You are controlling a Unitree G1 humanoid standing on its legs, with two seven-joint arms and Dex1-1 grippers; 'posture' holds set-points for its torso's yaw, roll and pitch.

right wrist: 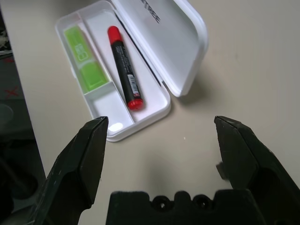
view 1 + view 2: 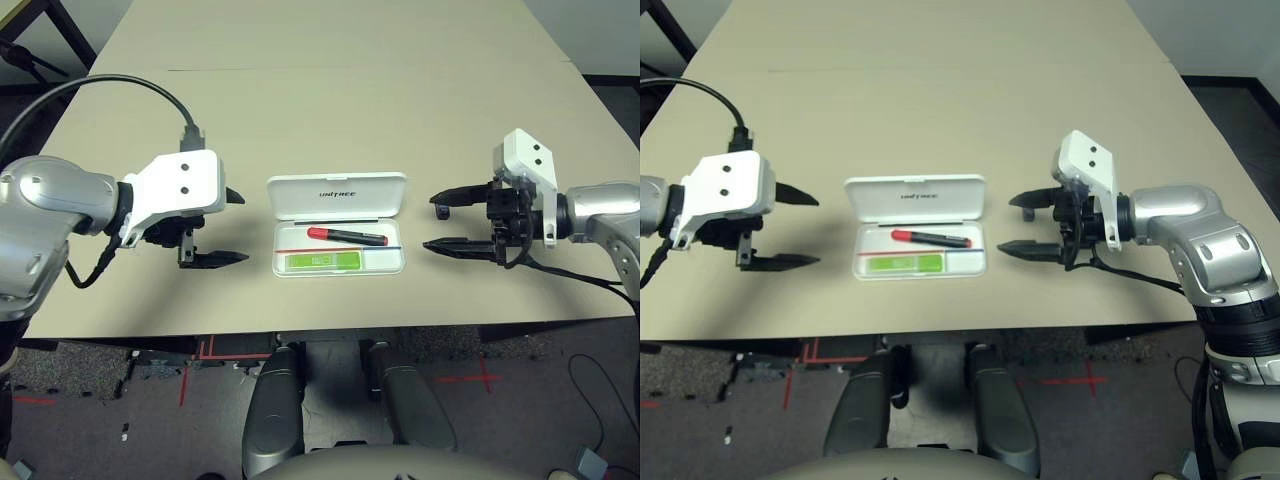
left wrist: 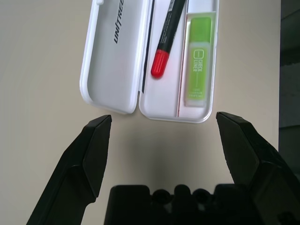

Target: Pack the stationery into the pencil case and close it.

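Head views: white hard-plastic pencil case (image 2: pixel 338 262) lies open at the middle of the beige table (image 2: pixel 330 110), near the front edge. Its lid (image 2: pixel 337 197), lettered in dark type, is tilted up and back on the far side; the tray sits on the near side. In the tray: a black marker with a red cap (image 2: pixel 346 236) along the far half, a flat lime-green stick with a white label (image 2: pixel 320 262) along the near half. Both run lengthwise with the case, long axis left to right across the table. The tiny dark-grey item I cannot make out.

The left gripper (image 2: pixel 222 227) sits just off the case's left end, fingers spread wide and empty, pointing in at it. The right gripper (image 2: pixel 447 227) mirrors this off the right end, also spread and empty. Each stands apart from the case; the right looks marginally closer.

Left wrist view: the left fingers (image 3: pixel 93 150) frame the case's short end, hinge line between lid and tray running straight away from them.

Right wrist view: the right fingers (image 1: pixel 79 164) face the opposite end, case angled away, lid to one side.

Judgement: packing isn't done, as the tiny dark-grey item still lies on the table by the right gripper; the lid needs swinging over the tray, about that lengthwise hinge, from the far side toward the robot.
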